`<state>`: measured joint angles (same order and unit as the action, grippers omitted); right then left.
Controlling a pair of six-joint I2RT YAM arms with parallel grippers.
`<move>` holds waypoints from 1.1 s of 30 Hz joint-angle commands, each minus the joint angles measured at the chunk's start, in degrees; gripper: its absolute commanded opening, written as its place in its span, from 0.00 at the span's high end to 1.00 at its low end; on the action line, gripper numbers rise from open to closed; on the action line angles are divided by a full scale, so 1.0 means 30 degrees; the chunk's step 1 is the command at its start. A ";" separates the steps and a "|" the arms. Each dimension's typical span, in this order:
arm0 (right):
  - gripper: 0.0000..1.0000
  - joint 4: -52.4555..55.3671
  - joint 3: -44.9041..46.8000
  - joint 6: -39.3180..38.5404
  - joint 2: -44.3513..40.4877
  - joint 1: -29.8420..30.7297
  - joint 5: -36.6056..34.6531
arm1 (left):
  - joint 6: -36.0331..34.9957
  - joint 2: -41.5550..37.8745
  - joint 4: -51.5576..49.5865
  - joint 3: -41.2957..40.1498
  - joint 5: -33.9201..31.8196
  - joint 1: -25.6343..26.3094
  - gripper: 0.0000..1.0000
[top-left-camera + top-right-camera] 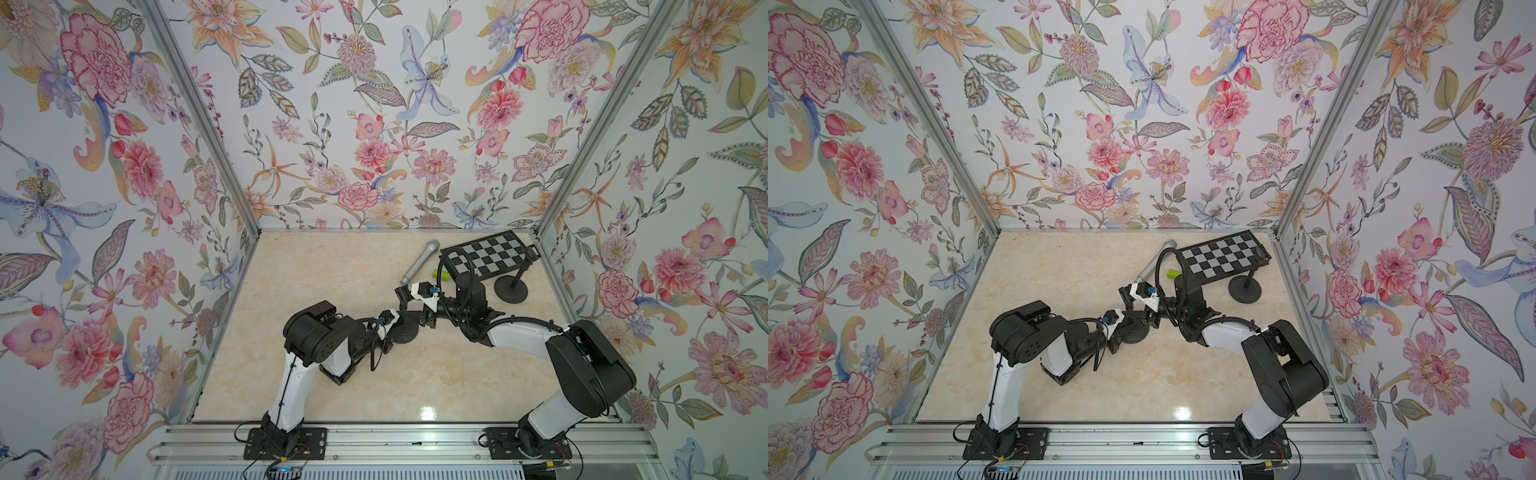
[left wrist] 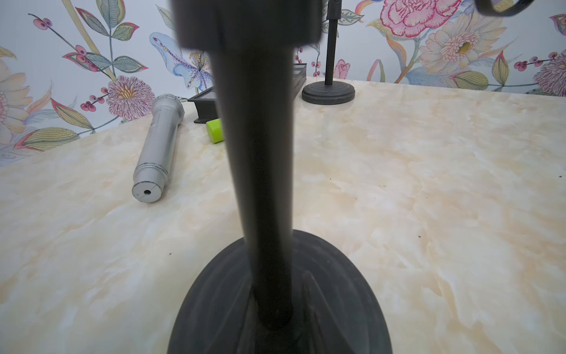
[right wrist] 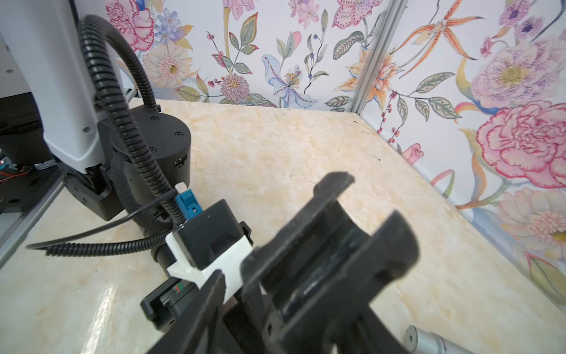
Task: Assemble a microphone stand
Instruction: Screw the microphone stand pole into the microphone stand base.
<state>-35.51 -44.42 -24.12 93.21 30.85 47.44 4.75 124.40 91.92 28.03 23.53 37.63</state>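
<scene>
A black stand pole [image 2: 260, 153] rises from its round base [image 2: 211, 306] on the marble table. My left gripper [image 2: 277, 309] is shut on the pole low down, just above the base [image 1: 411, 330]. A black U-shaped microphone clip [image 3: 330, 251] sits on top of the pole. My right gripper [image 3: 275, 331] stands open around the clip's foot, and one finger [image 3: 199, 312] shows a gap to it. In both top views the two grippers meet mid-table, left [image 1: 395, 328] and right [image 1: 415, 309]. The silver microphone [image 1: 419, 262] lies loose behind them.
A lime-green cylinder [image 1: 440, 274] lies beside the microphone [image 2: 159, 144]. A second stand with a round base [image 1: 511, 289] stands beside a checkerboard plate [image 1: 488, 255] at the back right. Flowered walls close the table [image 1: 324, 404] on three sides.
</scene>
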 commanded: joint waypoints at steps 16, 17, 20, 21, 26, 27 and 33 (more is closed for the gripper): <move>0.90 -0.7292 -0.0127 0.4619 0.3378 -0.0438 0.0797 | -0.0720 0.1007 0.4502 -0.0410 0.0735 0.0114 0.72; 0.95 -0.8125 0.0362 0.5200 0.3344 -0.0389 0.0007 | -0.0692 0.1067 0.4515 -0.0388 0.0629 0.0114 0.72; 1.00 -1.1481 0.2226 0.7050 0.3389 -0.0188 -0.3208 | -0.0589 0.1068 0.4513 -0.0386 0.0573 0.0112 0.70; 1.00 -1.2685 0.2896 0.7752 0.3428 -0.0015 -0.4628 | -0.0611 0.1015 0.4511 -0.0379 0.0472 0.0114 0.69; 1.00 -1.5929 0.5702 0.9759 0.3653 0.2786 -1.5032 | -0.0497 0.1107 0.4516 -0.0299 0.0427 0.0114 0.68; 1.00 -1.5968 0.5948 0.9683 0.3739 0.3999 -1.7719 | -0.0529 0.1099 0.4516 -0.0291 0.0343 0.0100 0.67; 1.00 -1.5949 0.5226 0.8318 0.4618 0.8359 -2.1829 | -0.0528 0.1159 0.4516 -0.0262 0.0240 0.0069 0.65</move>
<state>-83.92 -28.73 -0.73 104.44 51.51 -12.01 4.89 124.62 91.92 28.27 24.21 37.19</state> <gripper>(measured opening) 0.259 0.344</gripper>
